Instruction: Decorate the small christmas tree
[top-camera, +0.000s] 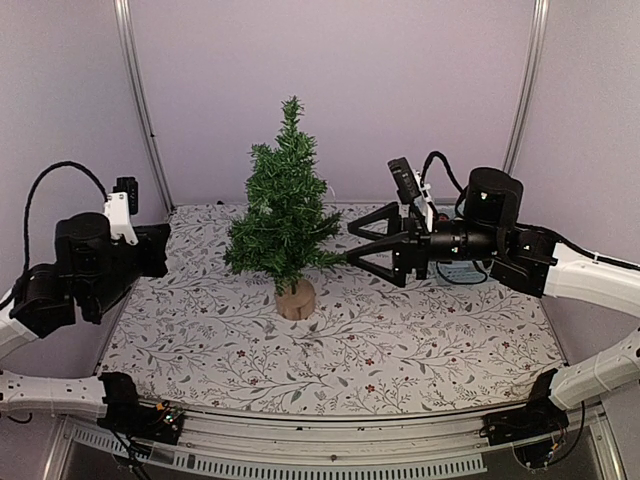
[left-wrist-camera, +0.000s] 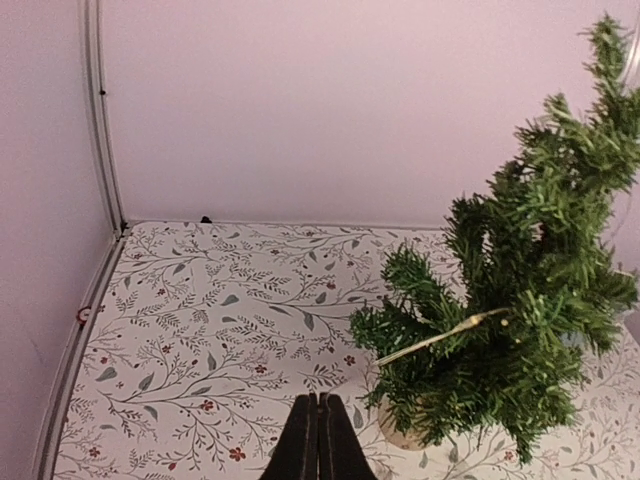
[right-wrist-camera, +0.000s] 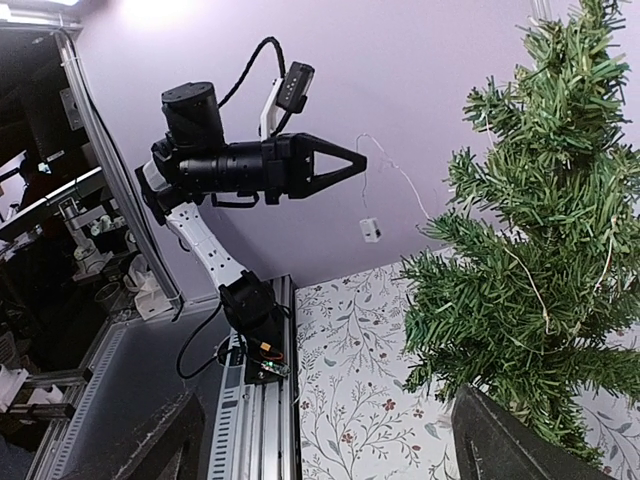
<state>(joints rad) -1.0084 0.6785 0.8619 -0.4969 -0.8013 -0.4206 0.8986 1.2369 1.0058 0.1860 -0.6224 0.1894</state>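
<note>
I see the small christmas tree (top-camera: 283, 215) upright mid-worktop (top-camera: 420, 340), with one thin pale light strand (left-wrist-camera: 440, 335) lying in its branches. I can spot no other ornament, so most decorating looks undone. My right end effector (top-camera: 349, 247) gapes empty beside the boughs; the left end effector (left-wrist-camera: 318, 405) is pressed together, well apart.

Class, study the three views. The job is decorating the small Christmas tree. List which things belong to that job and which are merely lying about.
Belongs to the job:
- tree
- thin pale wire lying across its branches
- right end effector, open beside the tree
- left end effector, shut

Merely lying about:
- floral tablecloth
- pale blue basket, behind the right arm
</note>
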